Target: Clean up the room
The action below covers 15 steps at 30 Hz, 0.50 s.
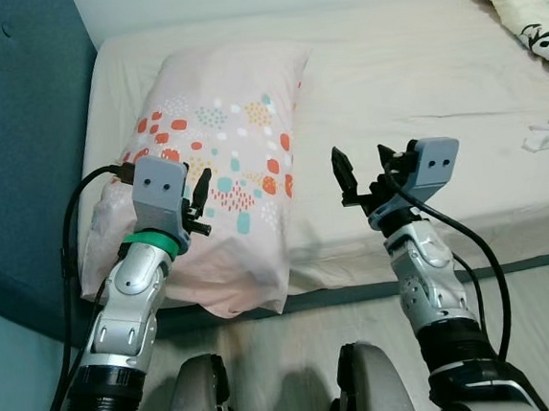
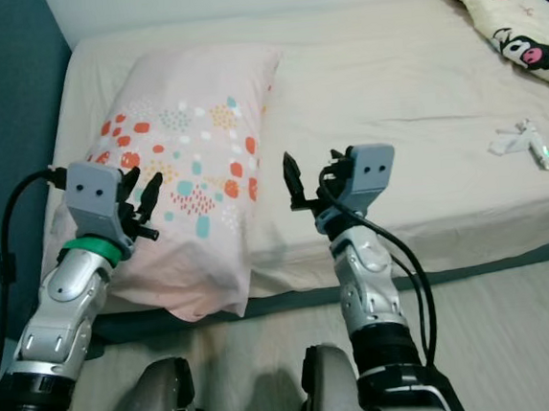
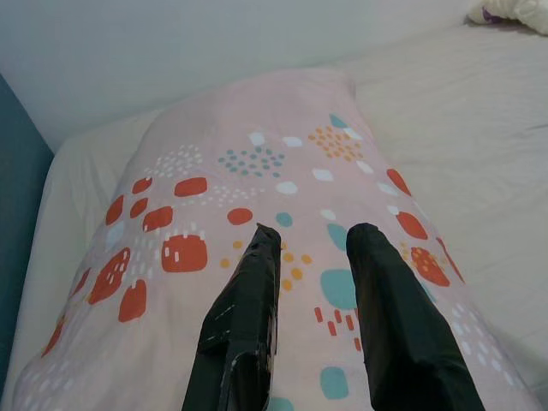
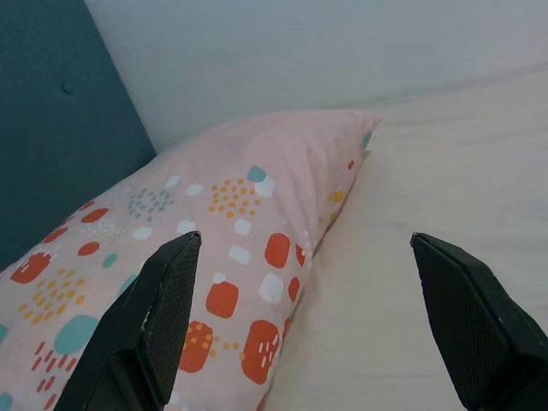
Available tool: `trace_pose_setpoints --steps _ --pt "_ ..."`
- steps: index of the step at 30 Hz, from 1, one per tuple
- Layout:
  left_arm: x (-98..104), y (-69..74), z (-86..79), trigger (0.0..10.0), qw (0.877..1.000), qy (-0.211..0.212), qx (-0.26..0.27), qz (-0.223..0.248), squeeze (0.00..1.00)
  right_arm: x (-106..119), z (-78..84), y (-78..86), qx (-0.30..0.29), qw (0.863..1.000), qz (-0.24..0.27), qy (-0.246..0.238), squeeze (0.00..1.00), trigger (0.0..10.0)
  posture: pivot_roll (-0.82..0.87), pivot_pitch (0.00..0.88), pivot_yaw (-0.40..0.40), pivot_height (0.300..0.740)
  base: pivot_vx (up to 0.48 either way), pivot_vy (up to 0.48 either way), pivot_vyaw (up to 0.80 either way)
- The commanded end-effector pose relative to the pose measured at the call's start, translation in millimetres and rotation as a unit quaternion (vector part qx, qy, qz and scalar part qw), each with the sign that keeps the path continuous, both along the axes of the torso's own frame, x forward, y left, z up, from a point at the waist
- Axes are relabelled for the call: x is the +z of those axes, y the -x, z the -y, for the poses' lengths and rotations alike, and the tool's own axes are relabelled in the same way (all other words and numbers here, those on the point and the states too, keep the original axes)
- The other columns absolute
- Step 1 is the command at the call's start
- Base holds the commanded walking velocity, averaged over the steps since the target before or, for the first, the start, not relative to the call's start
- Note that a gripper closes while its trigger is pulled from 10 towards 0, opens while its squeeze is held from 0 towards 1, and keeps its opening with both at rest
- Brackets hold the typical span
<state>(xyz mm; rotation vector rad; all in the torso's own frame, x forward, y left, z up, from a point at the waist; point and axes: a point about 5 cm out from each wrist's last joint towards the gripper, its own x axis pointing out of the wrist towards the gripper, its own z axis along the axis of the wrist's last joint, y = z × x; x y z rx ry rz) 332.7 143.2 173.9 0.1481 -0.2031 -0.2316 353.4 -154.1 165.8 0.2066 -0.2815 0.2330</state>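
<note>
Both arms rise from the bottom of the eye views, elbows low, wrists tilted up toward the bed (image 1: 418,87). Left gripper (image 1: 197,195) hovers over the near end of the pillow (image 1: 221,143), fingers a narrow gap apart, nothing held; can't tell if tips touch the fabric. Right gripper (image 1: 363,167) sits over bare sheet just past the pillow's 3 o'clock edge, fingers spread wide, nothing held.

Left wrist view looks down the pillow lengthwise, dots and blotches in red, orange, teal. Right wrist view adds the pillow's far corner at 12 o'clock near the white wall (image 4: 342,43) and the teal headboard (image 4: 51,128) beside it.

Eye views add more: pillow lies at approx 11 o'clock, near end hanging over the mattress edge, headboard along its 9 o'clock side. Blanket (image 2: 518,21) w/ cartoon print bunched at 1 o'clock. Small white object (image 2: 524,142) at 3 o'clock near the edge, too small to identify. Wide open sheet between pillow and blanket.
</note>
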Motion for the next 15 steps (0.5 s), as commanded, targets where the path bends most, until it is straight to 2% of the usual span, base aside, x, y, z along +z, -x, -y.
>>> trace_pose_setpoints --steps 1,4,6,8,10,12,13,14,15 --pt "-6 1.4 -1.1 10.0 1.0 -0.002 0.004 -0.013 0.0 -6 -0.5 2.7 0.001 1.0 -0.011 0.0 0.0 10.0 0.06 0.096 0.052 0.609 0.0 0.0 0.0" --pt "-7 1.2 -1.2 10.0 1.0 -0.001 0.004 -0.015 0.0 -6 -0.4 2.6 0.001 1.0 -0.013 0.0 0.0 10.0 0.05 0.094 0.051 0.609 0.0 0.0 0.0" --pt "-11 0.1 -3.0 10.0 0.999 0.028 -0.005 -0.044 0.0 -9 1.6 1.9 -0.006 1.0 -0.021 0.007 0.0 10.0 0.05 0.096 0.049 0.609 0.0 0.0 0.0" --pt "-17 -4.8 -12.5 10.0 0.998 0.018 0.005 -0.057 0.0 -11 10.4 0.7 -0.025 0.999 -0.03 0.013 0.0 10.0 0.06 0.09 0.051 0.609 0.0 0.0 0.0" --pt "-20 -19.6 -39.5 10.0 0.995 -0.029 0.058 -0.08 0.0 -10 35.0 -2.7 -0.071 0.996 -0.036 0.043 0.0 10.0 0.06 0.095 0.055 0.609 0.0 0.0 0.0" --pt "-20 -19.6 -39.5 10.0 0.995 -0.029 0.058 -0.08 0.0 -10 35.0 -2.7 -0.071 0.996 -0.036 0.043 0.0 10.0 0.06 0.095 0.055 0.609 0.0 0.0 0.0" --pt "-18 -26.9 -50.9 10.0 0.992 -0.064 0.058 -0.087 0.0 -11 52.9 -5.7 -0.102 0.991 -0.052 0.07 0.0 10.0 0.06 0.095 0.047 0.609 0.0 0.0 0.0" --pt "-17 -34.7 -66.5 10.0 0.989 -0.082 0.074 -0.1 0.0 -12 73.7 -8.2 -0.126 0.987 -0.075 0.073 0.0 10.0 0.06 0.084 0.047 0.609 0.0 0.0 0.0" --pt "-15 -39.7 -78.7 10.0 0.986 -0.082 0.09 -0.115 0.0 -13 89.0 -8.9 -0.14 0.983 -0.091 0.072 0.0 10.0 0.06 0.084 0.047 0.609 0.0 0.0 0.0"
